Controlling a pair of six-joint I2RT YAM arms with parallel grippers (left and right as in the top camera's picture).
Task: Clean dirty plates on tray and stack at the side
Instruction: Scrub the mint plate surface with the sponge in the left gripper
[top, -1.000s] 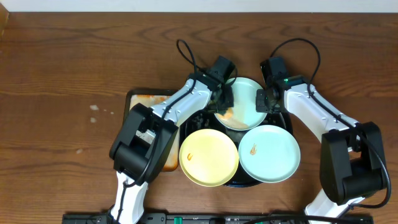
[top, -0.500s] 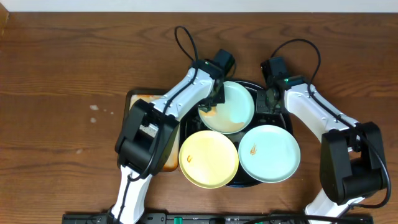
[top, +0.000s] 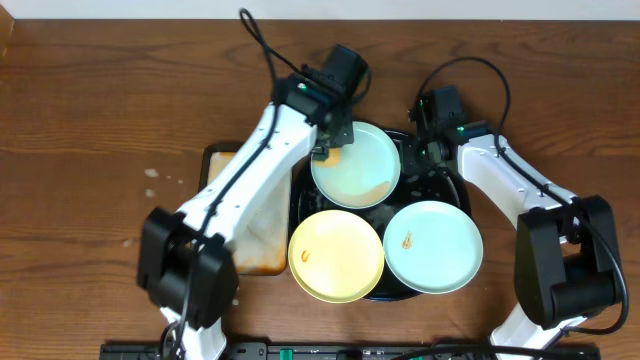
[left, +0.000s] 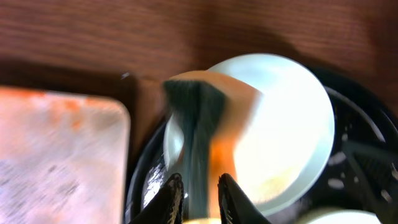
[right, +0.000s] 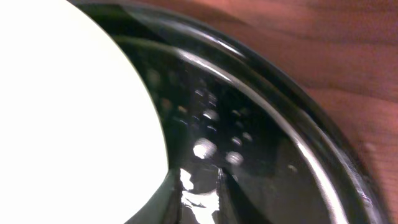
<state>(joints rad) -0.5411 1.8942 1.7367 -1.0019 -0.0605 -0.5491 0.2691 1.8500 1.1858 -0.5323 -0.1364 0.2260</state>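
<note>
Wooden table (top: 100, 90): left tool (left: 199, 186) is part open above a sponge (left: 194, 118) at the mint plate (left: 292, 124); right tool (top: 428, 158), can't tell.

A round tray (top: 302, 192) sits mid-table (top: 100, 100). Three plates lie in it. The far plate (top: 360, 170) is at the back. The near-left plate (top: 336, 254) and the near-right plate (top: 434, 246) are at the front, just beside each other. A rectangular tray (top: 262, 240) lies just left of the round tray. A sponge (left: 196, 124) stands at the far plate's left edge, below the parted fingers of the left gripper (left: 199, 186). The right gripper (top: 424, 168) is over the round tray, just right of the far plate.
</note>
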